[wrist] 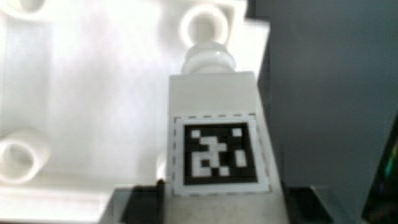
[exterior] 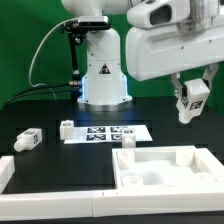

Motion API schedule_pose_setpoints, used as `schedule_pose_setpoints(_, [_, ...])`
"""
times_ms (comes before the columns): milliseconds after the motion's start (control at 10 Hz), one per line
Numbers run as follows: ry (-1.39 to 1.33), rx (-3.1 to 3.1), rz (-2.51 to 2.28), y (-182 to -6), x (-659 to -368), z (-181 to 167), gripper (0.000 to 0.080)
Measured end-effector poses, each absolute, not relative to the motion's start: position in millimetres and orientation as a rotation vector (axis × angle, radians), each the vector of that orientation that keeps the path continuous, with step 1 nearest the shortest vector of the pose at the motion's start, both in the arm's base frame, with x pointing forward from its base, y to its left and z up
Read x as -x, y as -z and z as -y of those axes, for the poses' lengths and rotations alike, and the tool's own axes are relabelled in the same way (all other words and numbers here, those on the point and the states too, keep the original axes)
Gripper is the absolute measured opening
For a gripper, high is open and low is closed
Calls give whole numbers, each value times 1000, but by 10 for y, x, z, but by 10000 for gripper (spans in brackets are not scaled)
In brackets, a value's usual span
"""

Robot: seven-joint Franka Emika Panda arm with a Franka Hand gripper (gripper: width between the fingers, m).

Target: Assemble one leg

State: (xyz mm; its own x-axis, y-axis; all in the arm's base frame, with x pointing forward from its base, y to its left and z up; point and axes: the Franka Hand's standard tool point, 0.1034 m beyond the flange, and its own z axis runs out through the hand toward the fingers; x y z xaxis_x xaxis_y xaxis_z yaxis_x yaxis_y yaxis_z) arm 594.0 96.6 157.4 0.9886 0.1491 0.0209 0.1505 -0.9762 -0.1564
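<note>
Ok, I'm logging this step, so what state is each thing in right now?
end effector: shut on the held leg, up off the table.
held leg: gripped, in the air over the tray.
tray: flat on the table, hollow side up.
marker board: flat on the table.
second leg: free, beside the marker board.
third leg: free, lying on the table.
</note>
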Motion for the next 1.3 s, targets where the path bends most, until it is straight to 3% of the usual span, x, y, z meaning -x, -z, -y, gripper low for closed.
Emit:
schedule_pose_setpoints(600, [682, 3001, 197, -1496, -5991, -958, 285])
schedule_pose_setpoints(1100, [660, 3006, 196, -1457, -5984, -951, 285])
schedule_pose_setpoints(1300, [778, 3000, 207, -1363, -6091, -985, 285])
